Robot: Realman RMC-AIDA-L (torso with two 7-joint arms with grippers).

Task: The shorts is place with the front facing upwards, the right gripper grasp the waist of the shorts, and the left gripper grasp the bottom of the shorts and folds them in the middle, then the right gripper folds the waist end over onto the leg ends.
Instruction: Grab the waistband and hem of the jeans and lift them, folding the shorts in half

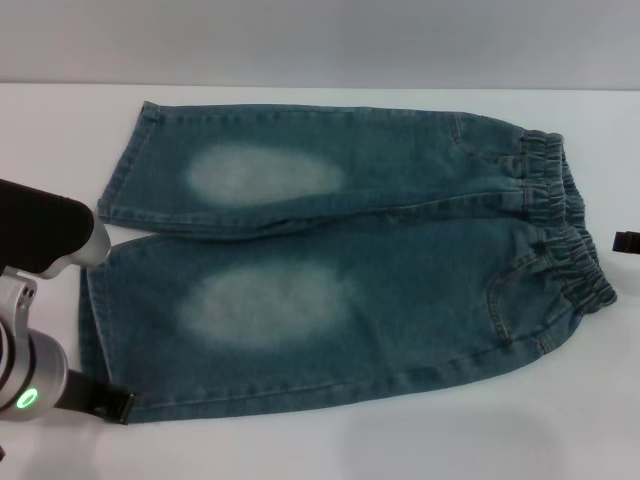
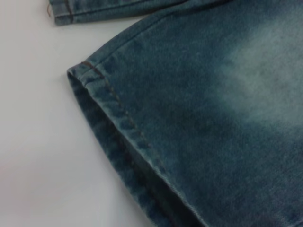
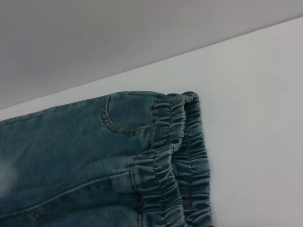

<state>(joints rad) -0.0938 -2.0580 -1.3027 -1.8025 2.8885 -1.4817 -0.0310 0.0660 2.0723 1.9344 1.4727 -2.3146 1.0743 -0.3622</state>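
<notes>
A bare test bench in what we take for a lab or robot demo room.

We see a plain white table [image 1: 330,450] filling almost the whole head view, with a flat grey wall [image 1: 320,40] running across the top of the frame and nothing hung on it. The only goods are one pair of shorts [image 1: 400,290] laid out flat at the centre, not stacked or shelved as in a shop or home. At the lower left of the frame we see a white-silver robot arm [image 1: 30,360] with a green light ring; a small black part [image 1: 626,242] shows at the right edge.
</notes>
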